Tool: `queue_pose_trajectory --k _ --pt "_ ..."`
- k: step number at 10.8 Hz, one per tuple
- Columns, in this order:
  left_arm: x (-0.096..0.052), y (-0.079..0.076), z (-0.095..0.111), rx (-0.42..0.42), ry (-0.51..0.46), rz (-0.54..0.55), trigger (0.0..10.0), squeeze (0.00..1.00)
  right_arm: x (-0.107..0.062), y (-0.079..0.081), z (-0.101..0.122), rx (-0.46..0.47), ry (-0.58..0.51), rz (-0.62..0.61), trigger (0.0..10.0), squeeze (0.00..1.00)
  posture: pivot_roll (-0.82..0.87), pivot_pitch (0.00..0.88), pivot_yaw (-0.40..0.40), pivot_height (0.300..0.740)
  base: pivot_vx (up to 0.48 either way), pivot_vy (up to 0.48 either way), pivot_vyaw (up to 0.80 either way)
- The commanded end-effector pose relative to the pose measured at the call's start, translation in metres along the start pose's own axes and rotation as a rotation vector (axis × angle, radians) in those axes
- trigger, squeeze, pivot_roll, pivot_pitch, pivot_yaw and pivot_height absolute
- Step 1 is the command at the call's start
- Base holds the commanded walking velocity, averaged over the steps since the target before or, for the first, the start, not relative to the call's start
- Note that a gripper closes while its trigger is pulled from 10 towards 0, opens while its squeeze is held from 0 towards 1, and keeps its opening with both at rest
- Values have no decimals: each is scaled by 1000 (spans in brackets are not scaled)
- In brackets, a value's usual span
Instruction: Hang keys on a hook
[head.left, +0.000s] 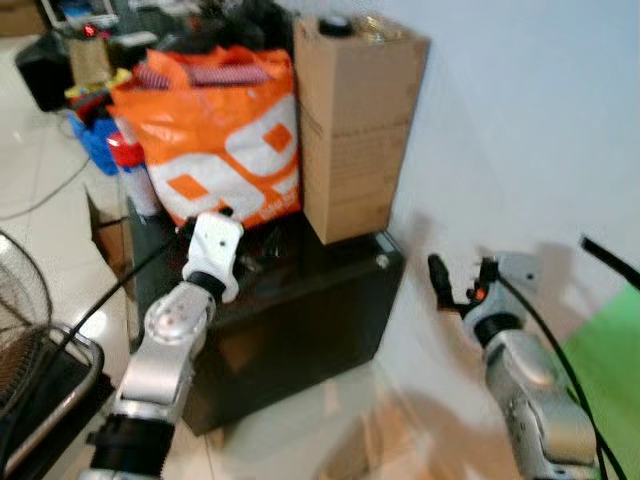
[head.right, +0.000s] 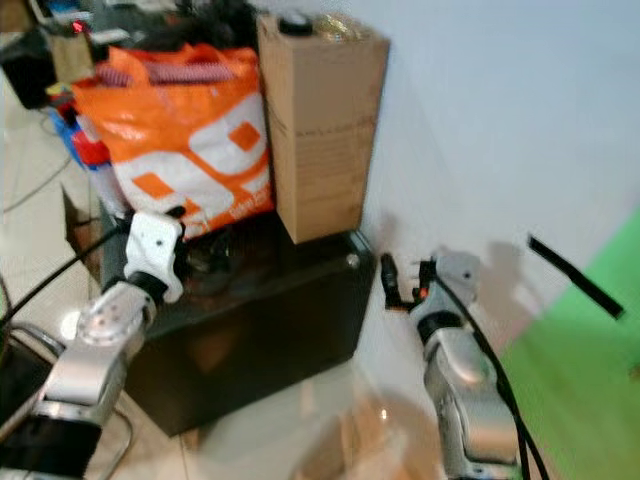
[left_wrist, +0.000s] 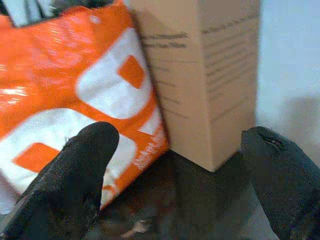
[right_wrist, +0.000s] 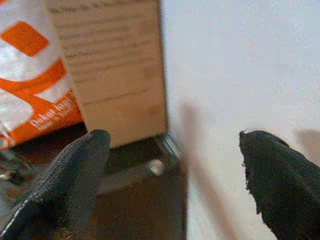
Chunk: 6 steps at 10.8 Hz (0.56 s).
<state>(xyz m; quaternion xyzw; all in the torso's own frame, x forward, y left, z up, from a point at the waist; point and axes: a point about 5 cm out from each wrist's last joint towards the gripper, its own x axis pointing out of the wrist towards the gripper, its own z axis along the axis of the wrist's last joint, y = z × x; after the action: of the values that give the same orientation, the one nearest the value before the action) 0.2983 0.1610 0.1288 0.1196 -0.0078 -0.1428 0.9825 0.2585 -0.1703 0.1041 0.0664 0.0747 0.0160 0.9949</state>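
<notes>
1. A low black cabinet (head.left: 300, 310) stands against a pale wall (head.left: 520, 130); everything below is placed relative to it.
2. On the cabinet's top surface, a tall cardboard box (head.left: 355, 125) stands at the wall end. An orange and white shopping bag (head.left: 215, 135) leans against the box on the side away from the wall.
3. The keys cannot be made out for certain. Some small dark clutter (head.left: 255, 258) lies on the cabinet top in front of the bag, too blurred to identify. A small pale scrap (left_wrist: 135, 228) also shows there in the left wrist view.
4. No hook is visible on the wall or the cabinet.
5. As a judgement, the task is at its very start: nothing is picked up, nothing is hung, and both the pickup and the hanging remain.
6. The left gripper (left_wrist: 175, 175) hovers over the front of the cabinet top, pointing at the foot of the bag and box. Its fingers (left_wrist: 75, 175) are spread wide, holding and touching nothing.
7. The right gripper (right_wrist: 175, 175) is raised just beyond the cabinet's wall-side end, close to the wall. Its fingers (right_wrist: 272, 177) are also spread wide and empty.
</notes>
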Motion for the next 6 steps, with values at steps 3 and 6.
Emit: queue_pose_trajectory --k 3,6 --pt "-1 8 2 10 -4 19 10000 31 3 11 0 -13 1 64 10000 1000 -71 0 -14 740 314 0 429" --pt "-1 7 2 11 -4 19 10000 31 3 12 0 -15 2 68 10000 1000 -69 0 -16 740 317 0 800"
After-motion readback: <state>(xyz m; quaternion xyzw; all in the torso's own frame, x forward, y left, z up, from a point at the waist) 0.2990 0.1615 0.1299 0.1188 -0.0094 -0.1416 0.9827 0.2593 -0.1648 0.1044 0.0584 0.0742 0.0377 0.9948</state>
